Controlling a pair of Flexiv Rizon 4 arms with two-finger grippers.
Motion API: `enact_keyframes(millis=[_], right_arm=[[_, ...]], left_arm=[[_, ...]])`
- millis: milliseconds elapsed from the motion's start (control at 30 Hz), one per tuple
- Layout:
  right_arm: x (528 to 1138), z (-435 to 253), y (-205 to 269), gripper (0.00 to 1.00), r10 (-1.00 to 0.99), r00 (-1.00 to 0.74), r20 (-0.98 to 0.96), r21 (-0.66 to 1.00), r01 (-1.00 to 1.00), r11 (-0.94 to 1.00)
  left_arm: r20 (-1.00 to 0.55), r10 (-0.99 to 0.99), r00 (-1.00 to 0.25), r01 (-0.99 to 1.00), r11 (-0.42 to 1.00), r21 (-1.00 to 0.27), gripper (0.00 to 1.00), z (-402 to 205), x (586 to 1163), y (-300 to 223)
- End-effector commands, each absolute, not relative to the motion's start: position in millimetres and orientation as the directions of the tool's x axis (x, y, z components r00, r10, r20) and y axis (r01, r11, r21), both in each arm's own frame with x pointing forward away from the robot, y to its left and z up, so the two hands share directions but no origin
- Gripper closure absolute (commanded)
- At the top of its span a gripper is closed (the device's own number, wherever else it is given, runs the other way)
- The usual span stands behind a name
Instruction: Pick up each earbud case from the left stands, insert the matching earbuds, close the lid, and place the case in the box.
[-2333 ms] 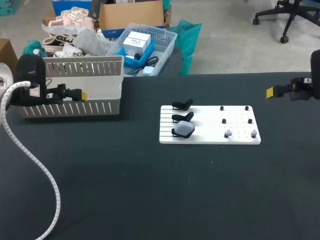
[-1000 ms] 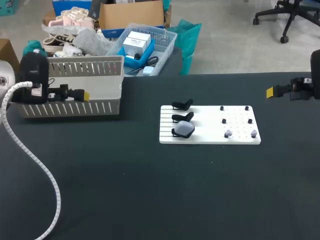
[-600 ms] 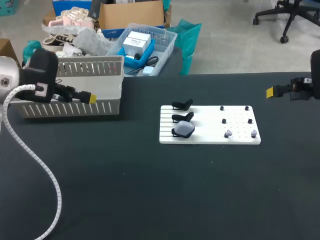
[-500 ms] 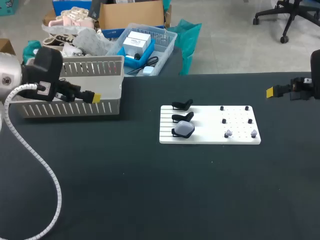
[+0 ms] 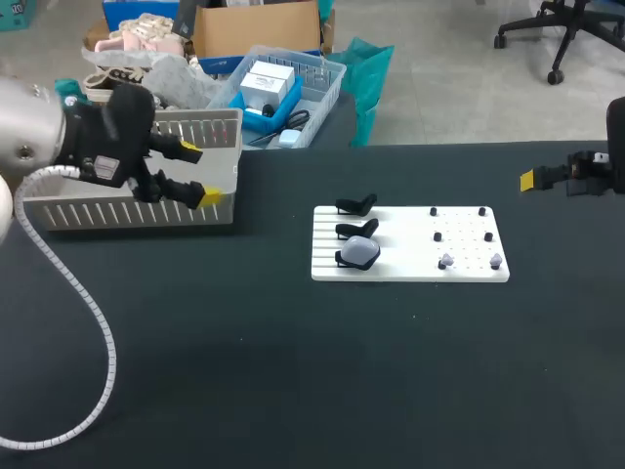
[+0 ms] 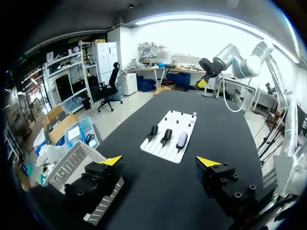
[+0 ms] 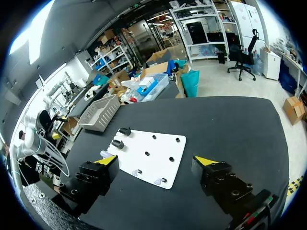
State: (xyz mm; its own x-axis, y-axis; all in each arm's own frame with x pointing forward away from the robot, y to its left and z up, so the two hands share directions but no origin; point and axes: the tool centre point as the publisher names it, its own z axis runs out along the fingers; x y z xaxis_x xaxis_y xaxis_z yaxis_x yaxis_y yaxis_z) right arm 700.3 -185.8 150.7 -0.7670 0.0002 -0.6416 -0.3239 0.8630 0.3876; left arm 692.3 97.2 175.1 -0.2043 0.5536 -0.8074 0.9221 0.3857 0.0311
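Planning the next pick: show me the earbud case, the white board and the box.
earbud case (image 5: 359, 253), head view, on its rounded lid.
white board (image 5: 400, 244), head view, on its bare middle.
box (image 5: 107, 215), head view, on its slatted front wall.

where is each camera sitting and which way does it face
Head view: fixed above and behind, looking down on the table; left claw by the basket, right claw at the right edge.
Left wrist view: on the left wrist, looking past its open claw across the table at the stand board; the right arm shows beyond.
Right wrist view: on the right wrist, facing over its open claw; the left arm shows beyond.
Shared: both wrist views show the board and basket from opposite sides.
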Motion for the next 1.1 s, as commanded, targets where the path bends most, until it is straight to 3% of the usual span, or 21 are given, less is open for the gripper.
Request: enact_keyframes(millis=[33,467,933,967,1000,1100], right_arm=[[701,150,-186,0.0,0.0,-0.766,-0.642,0.389,-0.326,0.862],[701,150,-186,0.0,0.0,-0.766,-0.642,0.389,-0.326,0.862],[701,150,-186,0.0,0.0,-0.766,-0.642,0.389,-0.326,0.862],[701,150,-186,0.0,0.0,-0.766,-0.642,0.389,-0.326,0.862],[701,150,-186,0.0,0.0,-0.766,-0.642,0.389,-0.326,0.862],[701,150,-186,0.0,0.0,-0.766,-0.642,0.389,-0.326,0.862]], left_arm=[[-0.819,0.554,-0.151,0.965,0.263,0.0,0.0,164,700,90],[-0.785,0.62,-0.014,0.998,0.052,0.023,0.0,130,703,53],[-0.779,0.626,0.034,0.999,-0.045,0.008,0.0,97,698,8],[-0.778,0.627,0.037,0.999,-0.047,0.009,0.06,95,699,6],[-0.779,0.626,0.039,0.999,-0.046,0.013,0.19,93,700,3],[-0.781,0.623,0.038,0.999,-0.037,0.019,0.17,88,702,-5]])
